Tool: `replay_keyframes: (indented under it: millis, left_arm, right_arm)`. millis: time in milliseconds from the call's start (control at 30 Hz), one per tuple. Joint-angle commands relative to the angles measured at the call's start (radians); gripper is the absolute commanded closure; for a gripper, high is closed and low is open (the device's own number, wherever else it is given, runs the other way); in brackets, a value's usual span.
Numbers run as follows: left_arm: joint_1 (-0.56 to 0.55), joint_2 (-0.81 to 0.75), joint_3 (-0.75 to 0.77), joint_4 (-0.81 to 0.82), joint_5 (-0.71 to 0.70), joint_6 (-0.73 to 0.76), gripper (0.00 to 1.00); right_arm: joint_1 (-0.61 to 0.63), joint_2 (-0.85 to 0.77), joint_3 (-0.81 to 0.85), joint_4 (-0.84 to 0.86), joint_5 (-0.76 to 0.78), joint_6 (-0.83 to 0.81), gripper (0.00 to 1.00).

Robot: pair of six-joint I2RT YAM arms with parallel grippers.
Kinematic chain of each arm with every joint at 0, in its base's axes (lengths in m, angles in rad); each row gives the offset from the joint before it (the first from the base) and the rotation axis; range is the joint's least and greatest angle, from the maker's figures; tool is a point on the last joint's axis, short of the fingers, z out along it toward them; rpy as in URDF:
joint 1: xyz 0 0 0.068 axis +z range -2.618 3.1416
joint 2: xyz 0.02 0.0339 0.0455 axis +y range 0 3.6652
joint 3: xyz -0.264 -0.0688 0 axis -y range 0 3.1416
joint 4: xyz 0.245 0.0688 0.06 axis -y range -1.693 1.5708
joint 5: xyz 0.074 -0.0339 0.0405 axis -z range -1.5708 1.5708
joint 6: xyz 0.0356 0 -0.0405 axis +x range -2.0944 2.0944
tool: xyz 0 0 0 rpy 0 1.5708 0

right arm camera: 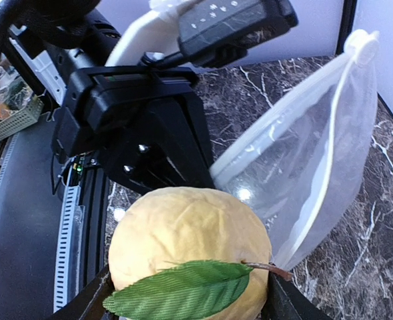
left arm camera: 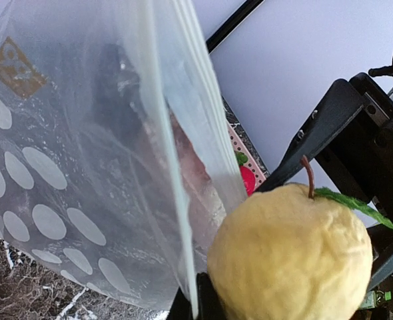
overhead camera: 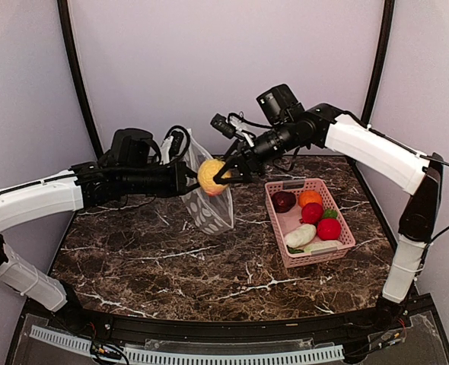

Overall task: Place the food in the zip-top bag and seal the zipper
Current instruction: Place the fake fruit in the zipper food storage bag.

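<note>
The left gripper (overhead camera: 186,181) was pinched tight on the top edge of the bag (overhead camera: 211,211), holding it upright over the table (overhead camera: 171,266) with the zipper (right arm camera: 276,123) parted. The right gripper (overhead camera: 227,172) clasped the yellow fruit (overhead camera: 211,176) between its fingers, in the air right at the bag's mouth. The remaining food (overhead camera: 310,214) lay in the pink basket (overhead camera: 345,245), well apart to the right.

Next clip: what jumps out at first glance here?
A yellow toy fruit, gripped in the right claw, hangs mid-air at the mouth of the dotted zip-top bag, which the left claw holds up above the marble table. To the right, a pink basket holds the other toy foods.
</note>
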Motion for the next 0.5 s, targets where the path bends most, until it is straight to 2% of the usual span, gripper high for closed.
replay_keyframes:
  millis: [0,367,467]
  left_arm:
    - [-0.019,-0.057,-0.003,0.063,0.072,-0.002,0.99]
    - [-0.019,-0.039,-0.006,0.060,0.052,0.006,0.99]
    - [-0.019,-0.029,-0.006,0.065,0.052,0.006,0.99]
  right_arm:
    - [-0.009,0.010,-0.051,0.051,0.238,-0.009,0.59]
    - [0.036,0.019,-0.081,0.072,0.409,-0.035,0.58]
    - [0.074,0.037,-0.048,0.047,0.418,-0.052,0.48]
